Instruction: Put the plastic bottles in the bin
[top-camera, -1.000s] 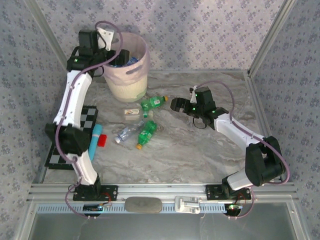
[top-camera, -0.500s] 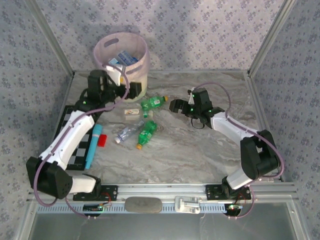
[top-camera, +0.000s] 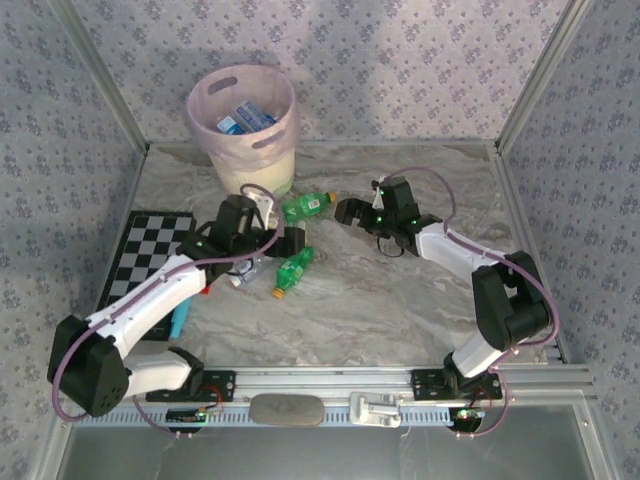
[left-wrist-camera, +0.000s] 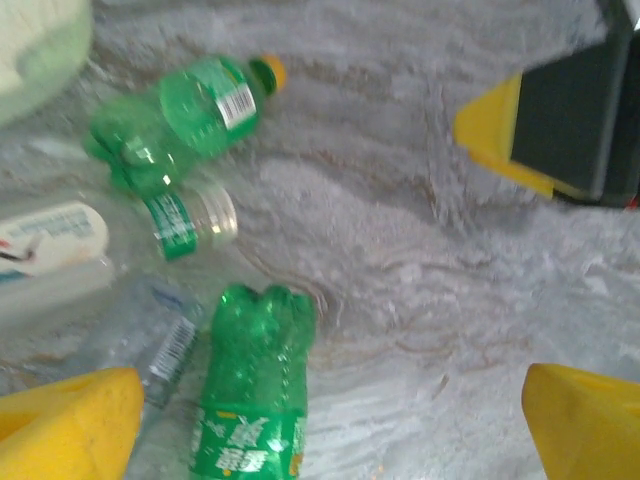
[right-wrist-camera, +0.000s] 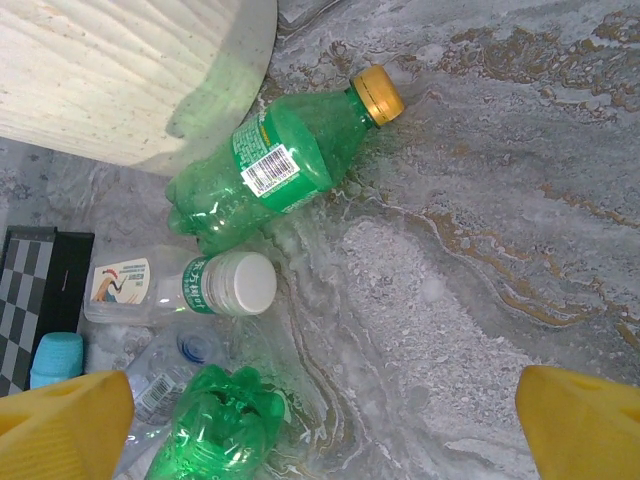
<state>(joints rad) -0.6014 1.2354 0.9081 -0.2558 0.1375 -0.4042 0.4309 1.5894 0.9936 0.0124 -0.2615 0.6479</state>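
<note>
Left arm swung from bin down to bottles left on surface; left jaws apart above them for next pick. Right jaws apart, facing far green bottle.

Top cam sits high at 6 o'clock, tilted down toward 12. Both wrist cams hang close over the table, both catching the same green bottle beside the bin.

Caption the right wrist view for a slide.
Open right pincer above a yellow-capped green bottle lying beside the bin.
</note>
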